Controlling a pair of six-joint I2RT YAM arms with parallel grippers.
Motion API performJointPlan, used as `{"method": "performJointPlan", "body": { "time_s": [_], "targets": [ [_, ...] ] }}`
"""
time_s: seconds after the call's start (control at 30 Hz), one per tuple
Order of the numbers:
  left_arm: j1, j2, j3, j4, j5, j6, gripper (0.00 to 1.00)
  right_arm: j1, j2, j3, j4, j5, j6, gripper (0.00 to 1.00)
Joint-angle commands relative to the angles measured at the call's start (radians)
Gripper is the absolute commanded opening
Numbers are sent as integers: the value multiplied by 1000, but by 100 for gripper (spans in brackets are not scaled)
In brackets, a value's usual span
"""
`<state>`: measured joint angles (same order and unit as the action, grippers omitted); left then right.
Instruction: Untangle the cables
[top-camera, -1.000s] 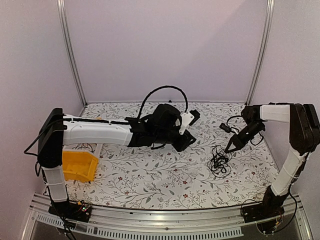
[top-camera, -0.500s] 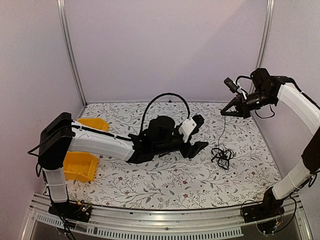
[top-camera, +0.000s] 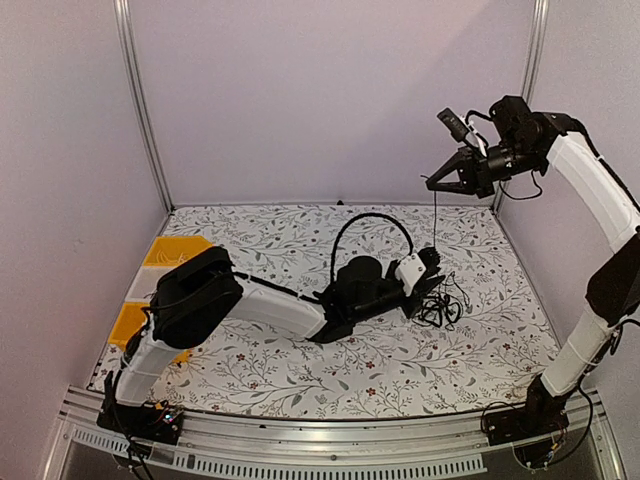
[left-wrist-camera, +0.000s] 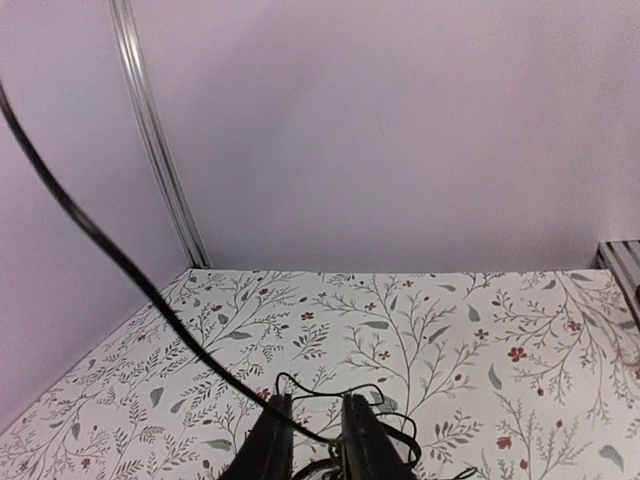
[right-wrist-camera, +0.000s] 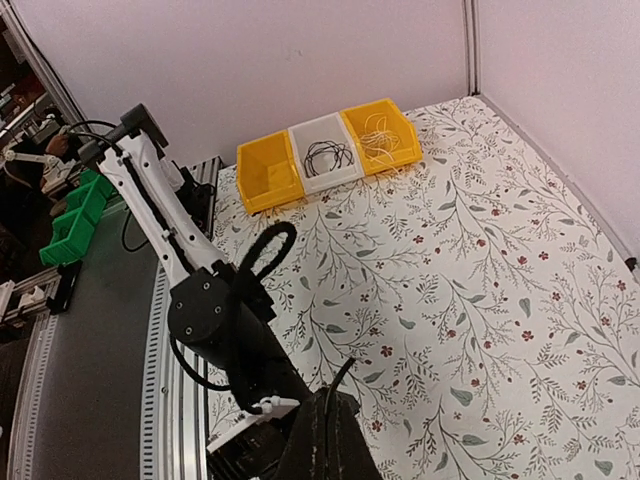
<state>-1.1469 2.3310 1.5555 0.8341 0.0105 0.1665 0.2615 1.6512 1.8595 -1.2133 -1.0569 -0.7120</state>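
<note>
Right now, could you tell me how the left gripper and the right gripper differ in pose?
The right gripper hovers high above the table, while the left gripper lies low at the cables. The right gripper pinches one strand that hangs straight down to the bundle; whether the left gripper grips anything is unclear. Both are dark two-finger grippers working the same bundle.

**Camera layout: one wide overhead, two wrist views**

Top external: fixed, high behind both arm bases. Faces forward and down over the whole table (top-camera: 300, 370) to the back wall. Farthest view.

Left wrist: low, close to the tabletop. Looks along it toward a wall and a corner post (left-wrist-camera: 150, 140). Left gripper (left-wrist-camera: 315, 400) at bottom edge.

Right wrist: raised high, looks down across the table. Right gripper (right-wrist-camera: 325, 400) at bottom edge.

Shared: top and right wrist both show the left arm (top-camera: 260, 305) and bins (top-camera: 175, 250). Top and left wrist both show the cables (top-camera: 440, 308).
</note>
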Motion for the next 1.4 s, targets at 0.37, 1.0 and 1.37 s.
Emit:
{"method": "performJointPlan", "body": {
  "time_s": [0.37,1.0,1.37],
  "targets": [
    [33,275,216,1,-68,-104,6,2,-50,636,217,-25,156,0],
    [33,-33,-286,60,-159,-156,11,-147,-110,317,454,24,319,0],
    [19,-290,-469,68,-153,-147,59,-97,-175,66,429,52,231,0]
  ]
}}
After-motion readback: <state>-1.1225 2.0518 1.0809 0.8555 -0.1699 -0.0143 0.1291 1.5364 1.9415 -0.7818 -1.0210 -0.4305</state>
